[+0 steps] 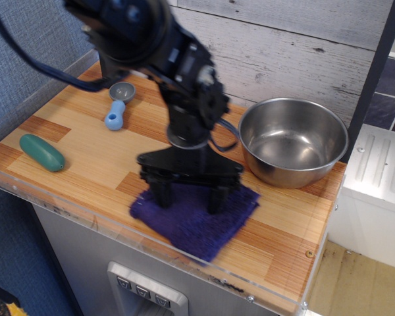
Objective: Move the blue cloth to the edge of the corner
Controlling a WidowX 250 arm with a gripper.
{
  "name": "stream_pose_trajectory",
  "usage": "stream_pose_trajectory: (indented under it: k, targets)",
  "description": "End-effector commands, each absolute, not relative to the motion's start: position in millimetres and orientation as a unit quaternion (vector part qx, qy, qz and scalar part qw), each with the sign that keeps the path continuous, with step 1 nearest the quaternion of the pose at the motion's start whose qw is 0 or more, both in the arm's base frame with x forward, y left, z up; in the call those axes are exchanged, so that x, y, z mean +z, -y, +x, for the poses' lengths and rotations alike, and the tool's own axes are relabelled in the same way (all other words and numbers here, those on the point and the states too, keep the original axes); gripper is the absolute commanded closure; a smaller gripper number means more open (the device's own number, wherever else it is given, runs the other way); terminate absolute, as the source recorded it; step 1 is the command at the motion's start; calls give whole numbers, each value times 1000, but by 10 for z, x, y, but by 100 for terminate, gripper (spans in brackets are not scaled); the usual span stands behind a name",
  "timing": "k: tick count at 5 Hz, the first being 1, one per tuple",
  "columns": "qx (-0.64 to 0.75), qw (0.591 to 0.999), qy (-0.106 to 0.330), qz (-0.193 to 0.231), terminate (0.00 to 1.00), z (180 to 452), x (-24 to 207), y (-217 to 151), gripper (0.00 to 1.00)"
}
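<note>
The blue cloth (196, 224) lies flat on the striped wood-grain countertop (276, 224), at the middle of the front, with its front tip at the clear plastic rim. My gripper (187, 201) stands upright on the cloth. Its two black fingers (160, 195) are spread wide, and both tips press down into the cloth's back half. Nothing is pinched between them. The countertop's corner (301, 280), with its small screw hole (309, 253), is at the front right, about half a cloth's width from the cloth's right edge.
A steel bowl (293, 141) stands at the back right, close behind the cloth. A teal oval object (42, 152) lies at the far left. A light blue handled scoop (116, 105) lies at the back left. A white plank wall (263, 46) runs behind.
</note>
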State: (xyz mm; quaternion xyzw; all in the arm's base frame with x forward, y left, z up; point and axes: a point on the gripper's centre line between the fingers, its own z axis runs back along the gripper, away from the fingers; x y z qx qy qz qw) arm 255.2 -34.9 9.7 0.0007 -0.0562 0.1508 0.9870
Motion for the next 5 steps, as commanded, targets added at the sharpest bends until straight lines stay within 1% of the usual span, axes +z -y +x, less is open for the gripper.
stream_pose_trajectory:
  k: [1, 2, 3, 4, 5]
  targets:
    - [103, 994, 45, 1, 0, 2355, 25, 859, 0]
    - [89, 995, 44, -1, 0, 2336, 5, 964, 0]
    - [99, 994, 49, -3, 0, 2361, 53, 880, 0]
    - [119, 990, 63, -34, 0, 2415, 143, 799, 0]
    - [131, 987, 69, -58, 0, 2540, 323, 815, 0]
